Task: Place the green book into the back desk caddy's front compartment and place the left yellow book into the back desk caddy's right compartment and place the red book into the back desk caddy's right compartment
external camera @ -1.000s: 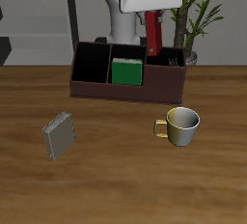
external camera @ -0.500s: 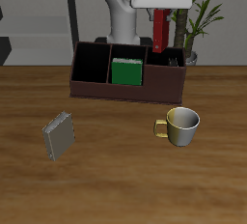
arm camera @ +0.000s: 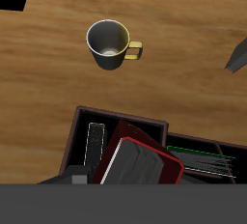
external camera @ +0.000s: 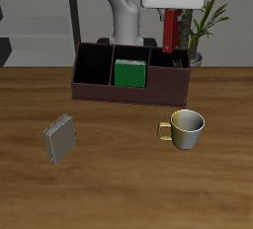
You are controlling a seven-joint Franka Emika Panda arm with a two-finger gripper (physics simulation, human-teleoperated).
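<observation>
The gripper (external camera: 174,16) is clenched on the red book (external camera: 171,31), which hangs upright with its long axis vertical, above the caddy (external camera: 128,93) and over its right compartment (external camera: 169,63), the end section beside the potted plant (external camera: 203,16). From the hand, that compartment lies at six o'clock in the exterior view, so I judge the coming move to be a plain lowering. The green book (external camera: 129,73) already stands in the middle compartment (external camera: 129,65). A grey book (external camera: 59,138) lies on the table (external camera: 119,184), well apart at about eight o'clock from the caddy; a mug (external camera: 184,128) sits nearer. The wrist view adds what the exterior hides: the red book (arm camera: 145,160) over that compartment, with a pale book (arm camera: 95,146) already standing along its wall.
</observation>
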